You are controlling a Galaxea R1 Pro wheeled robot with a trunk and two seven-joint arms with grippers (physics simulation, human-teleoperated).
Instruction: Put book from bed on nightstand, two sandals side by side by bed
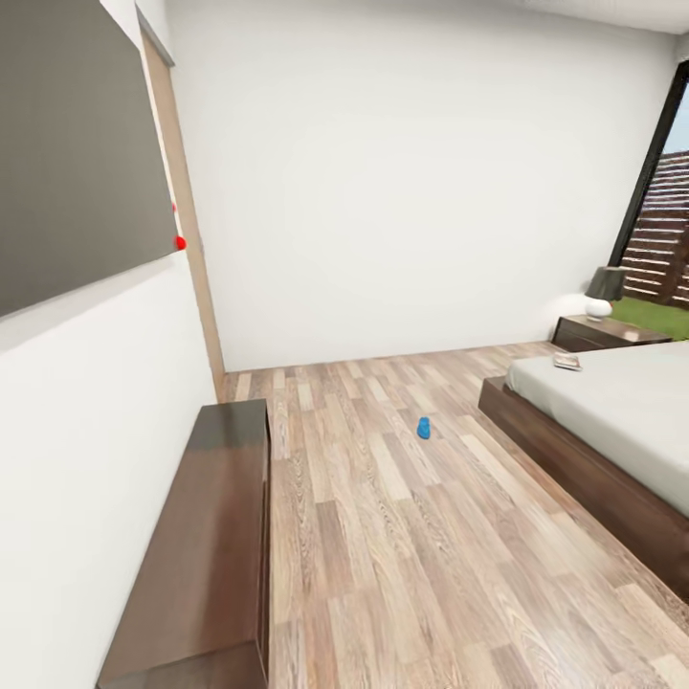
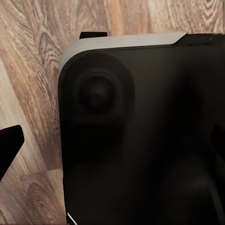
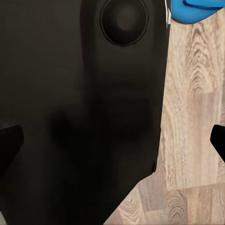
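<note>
The bedroom shows from the head view as white walls and a wood-plank floor (image 1: pixel 383 536). The bed (image 1: pixel 622 421) runs along the right side, pale mattress on a dark frame. A long dark bench (image 1: pixel 206 545) stands against the left wall. Beyond the bed's far corner sits the nightstand (image 1: pixel 603 333), carrying a small lamp (image 1: pixel 603 290).

The book (image 1: pixel 567 362) lies flat near the mattress's far corner, close to that nightstand. One blue sandal (image 1: pixel 423 428) lies on the open floor between bench and bed, its long axis pointing roughly away from the robot.

In the right wrist view, another blue sandal (image 3: pixel 194 10) lies on the floor right beside the robot's dark body, so it is nearer the right gripper (image 3: pixel 112 140) than the left gripper (image 2: pixel 112 145). Both grippers hang low beside the body, their dark fingertips showing at opposite edges of each wrist view, spread wide apart with nothing between them, so I judge both open and empty.

The first sandal lies ahead and slightly right of both arms, well apart from them; the book lies farther still, to the right. Reaching either, I judge, first calls for driving forward.
</note>
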